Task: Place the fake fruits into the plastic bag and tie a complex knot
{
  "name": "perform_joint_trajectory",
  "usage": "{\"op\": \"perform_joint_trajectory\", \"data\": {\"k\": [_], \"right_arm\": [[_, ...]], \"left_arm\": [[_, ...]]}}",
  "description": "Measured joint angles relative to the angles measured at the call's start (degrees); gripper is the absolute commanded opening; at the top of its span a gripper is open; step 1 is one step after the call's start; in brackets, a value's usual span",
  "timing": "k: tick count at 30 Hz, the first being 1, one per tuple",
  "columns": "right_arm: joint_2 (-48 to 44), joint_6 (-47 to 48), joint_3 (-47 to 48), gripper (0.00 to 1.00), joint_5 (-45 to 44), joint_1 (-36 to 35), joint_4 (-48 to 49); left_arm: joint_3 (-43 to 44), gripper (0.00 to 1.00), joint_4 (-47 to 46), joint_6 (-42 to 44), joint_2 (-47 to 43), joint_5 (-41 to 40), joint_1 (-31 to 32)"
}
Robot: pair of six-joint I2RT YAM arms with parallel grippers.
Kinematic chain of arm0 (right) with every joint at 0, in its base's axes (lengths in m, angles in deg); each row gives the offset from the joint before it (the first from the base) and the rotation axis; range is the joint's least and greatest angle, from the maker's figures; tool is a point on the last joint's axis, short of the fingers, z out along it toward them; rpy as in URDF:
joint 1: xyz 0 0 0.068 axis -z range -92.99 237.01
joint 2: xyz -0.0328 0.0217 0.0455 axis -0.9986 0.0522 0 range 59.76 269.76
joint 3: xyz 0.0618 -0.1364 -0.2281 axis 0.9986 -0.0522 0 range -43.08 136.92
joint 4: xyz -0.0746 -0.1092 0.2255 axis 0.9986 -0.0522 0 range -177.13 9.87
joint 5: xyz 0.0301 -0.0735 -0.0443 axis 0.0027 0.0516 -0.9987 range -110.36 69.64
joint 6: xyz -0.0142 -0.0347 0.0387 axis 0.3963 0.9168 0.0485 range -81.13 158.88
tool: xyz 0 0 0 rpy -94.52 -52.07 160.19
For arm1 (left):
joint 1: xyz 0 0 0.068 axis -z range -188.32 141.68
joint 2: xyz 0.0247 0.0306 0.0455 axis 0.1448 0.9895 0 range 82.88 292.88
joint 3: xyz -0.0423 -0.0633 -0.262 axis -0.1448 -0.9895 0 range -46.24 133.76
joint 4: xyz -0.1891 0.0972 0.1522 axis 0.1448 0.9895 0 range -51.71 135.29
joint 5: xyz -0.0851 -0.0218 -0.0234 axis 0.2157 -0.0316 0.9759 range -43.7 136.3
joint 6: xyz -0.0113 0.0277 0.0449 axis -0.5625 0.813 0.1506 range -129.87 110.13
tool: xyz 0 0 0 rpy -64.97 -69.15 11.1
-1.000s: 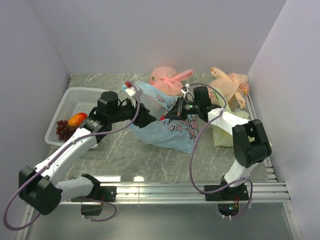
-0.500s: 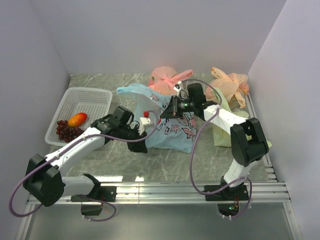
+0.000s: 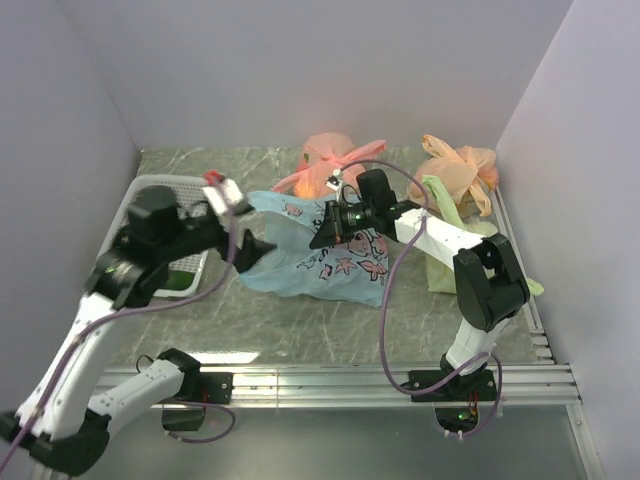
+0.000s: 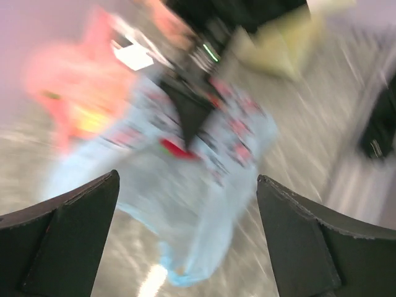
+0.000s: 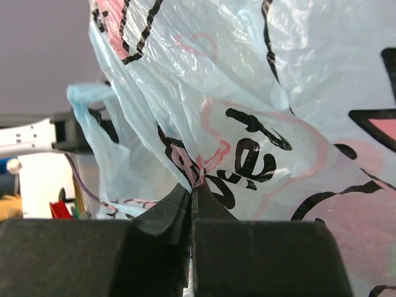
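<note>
top view, left claw [image 3: 255,250]: spread wide and empty, hanging just left of the plastic bag [image 3: 340,270].
top view, right claw [image 3: 322,235]: pressed together on the bag's upper film. The rest of the bag slumps on the table [image 3: 250,320] beneath and ahead of it.
top view, fruits: a green one shows in the basket. My left arm covers most of the basket [image 3: 150,182] behind that claw.
top view, hazard: the bag mouth gapes toward the left claw, but the right claw holds up its upper film, so I judge it could sag shut if that claw lets go.
top view, room: bare table on the near side of both claws. A pink bag [image 3: 335,155] crowds just behind the right claw and a yellow-green bag [image 3: 445,270] lies to its right, so a handle could snag either one.
left wrist, claw [image 4: 187,179]: blurred, with the fingers far apart and nothing between them. The bag lies beyond the tips and shows a red patch I cannot name.
right wrist, claw [image 5: 190,195]: the tips nip one thin printed fold.
right wrist, hazard: the hold is shallow, so a hard lift may let the film slip out or tear.
</note>
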Motion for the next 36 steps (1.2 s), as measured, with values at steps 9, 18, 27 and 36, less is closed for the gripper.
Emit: {"op": "perform_joint_trajectory", "data": {"k": [9, 18, 27, 36], "right_arm": [[0.0, 6.3, 0.3, 0.00, 0.0, -0.5, -5.7], [-0.1, 11.5, 2.5, 0.00, -0.3, -0.5, -11.3], [-0.1, 12.6, 4.4, 0.00, -0.7, -0.4, -13.3], [-0.1, 13.1, 5.5, 0.00, -0.7, 0.7, -14.5]], "left_arm": [[2.8, 0.92, 2.4, -2.4, 1.9, -11.1, -27.7], [5.1, 0.99, 11.1, 14.7, 29.6, -16.4, -43.8], [18.0, 0.99, 15.6, 30.4, 53.1, -23.2, -47.6], [21.8, 0.91, 15.7, 36.8, 63.3, -23.2, -47.5]]}}
